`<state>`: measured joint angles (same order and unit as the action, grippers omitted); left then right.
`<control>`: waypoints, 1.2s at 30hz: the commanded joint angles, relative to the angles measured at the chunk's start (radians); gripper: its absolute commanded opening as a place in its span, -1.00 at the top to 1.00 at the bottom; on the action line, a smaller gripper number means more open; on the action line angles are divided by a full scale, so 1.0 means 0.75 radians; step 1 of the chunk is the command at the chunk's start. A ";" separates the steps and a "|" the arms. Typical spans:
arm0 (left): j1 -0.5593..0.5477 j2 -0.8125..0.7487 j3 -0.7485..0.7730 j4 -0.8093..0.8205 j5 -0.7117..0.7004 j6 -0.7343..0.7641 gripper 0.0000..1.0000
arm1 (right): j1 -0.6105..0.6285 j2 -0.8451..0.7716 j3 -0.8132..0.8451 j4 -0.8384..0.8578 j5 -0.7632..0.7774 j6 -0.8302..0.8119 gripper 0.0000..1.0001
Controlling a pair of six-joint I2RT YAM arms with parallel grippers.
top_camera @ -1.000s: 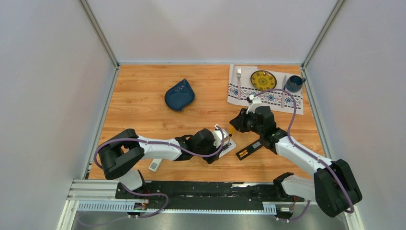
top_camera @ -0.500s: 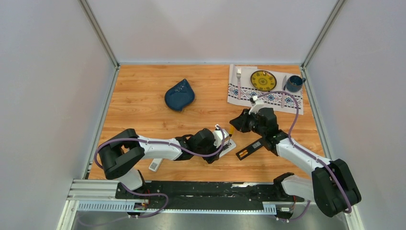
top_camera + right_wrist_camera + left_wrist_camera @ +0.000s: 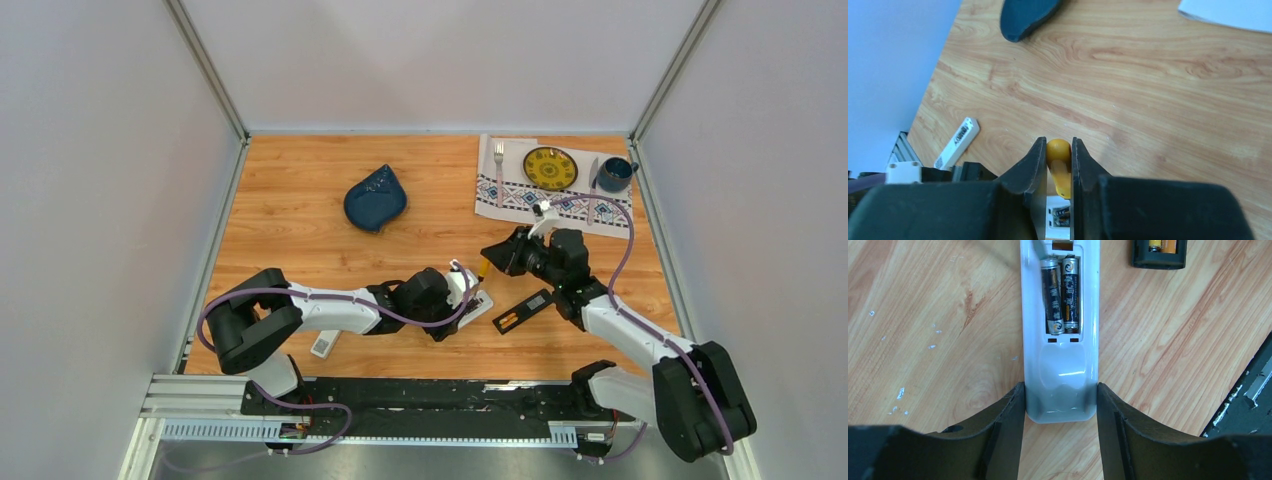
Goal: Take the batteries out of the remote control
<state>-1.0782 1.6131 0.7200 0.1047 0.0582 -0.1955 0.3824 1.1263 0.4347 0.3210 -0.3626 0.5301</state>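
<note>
Two batteries [image 3: 1060,295] sit just past the left hand [image 3: 1060,400] gripping the remote [image 3: 1062,375]

Left arm [image 3: 335,308] jaws clamp half-spread; right arm [image 3: 620,322] jaws pinch narrowly.

The white remote [image 3: 1060,370] runs off the top edge; the blurred grey shaft [image 3: 1038,247] at its batteries [image 3: 1070,295] perhaps belongs to the screwdriver [image 3: 1058,150].

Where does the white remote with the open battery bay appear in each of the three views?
Top external: white remote lower centre, just left of the black remote.
Left wrist: centre, from the top edge down into the left gripper.
Right wrist: a small part at the bottom edge, under the orange handle.
Shared landmark: the screwdriver; only its grey tip shows in the left wrist view.
</note>
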 commanded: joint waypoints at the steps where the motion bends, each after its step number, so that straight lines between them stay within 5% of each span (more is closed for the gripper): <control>1: -0.014 0.128 -0.046 -0.160 0.068 -0.022 1.00 | 0.038 -0.041 -0.003 0.049 -0.273 0.177 1.00; 17: -0.015 0.136 -0.040 -0.162 0.064 -0.026 1.00 | 0.016 -0.099 0.056 -0.115 -0.204 0.101 1.00; 36: -0.015 0.148 -0.034 -0.166 0.068 -0.026 1.00 | -0.003 -0.082 0.155 -0.416 0.248 -0.050 1.00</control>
<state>-1.0805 1.6466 0.7330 0.1596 0.0731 -0.1959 0.3847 1.0752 0.5186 0.0147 -0.2573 0.5217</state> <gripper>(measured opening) 0.567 0.164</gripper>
